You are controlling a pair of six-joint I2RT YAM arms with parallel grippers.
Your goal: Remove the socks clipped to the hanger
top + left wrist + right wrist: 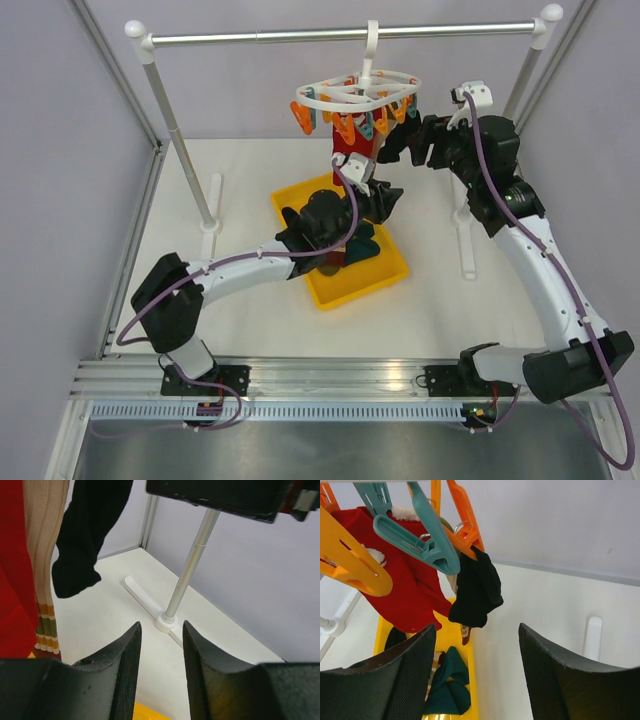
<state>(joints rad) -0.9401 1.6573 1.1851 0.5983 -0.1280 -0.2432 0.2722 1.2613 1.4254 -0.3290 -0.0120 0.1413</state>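
The white hanger [352, 92] hangs by its hook from the rail, with orange and teal clips [422, 542] under it. A red sock [402, 587] and a black sock [477, 590] are clipped to it. In the left wrist view a tan ribbed sock [47, 555] hangs between them. My left gripper [161, 630] stands open just right of and below the socks, with nothing between its fingers. My right gripper [477, 635] is open at clip height on the hanger's right, with the black sock's toe ahead of its gap. A teal sock [447, 685] lies in the yellow tray [365, 285].
The metal rail [340, 36] spans the back on two posts, one [185, 150] at the left and one [192, 565] at the right with a white foot. The yellow tray sits under the hanger. Grey walls close in both sides and the back.
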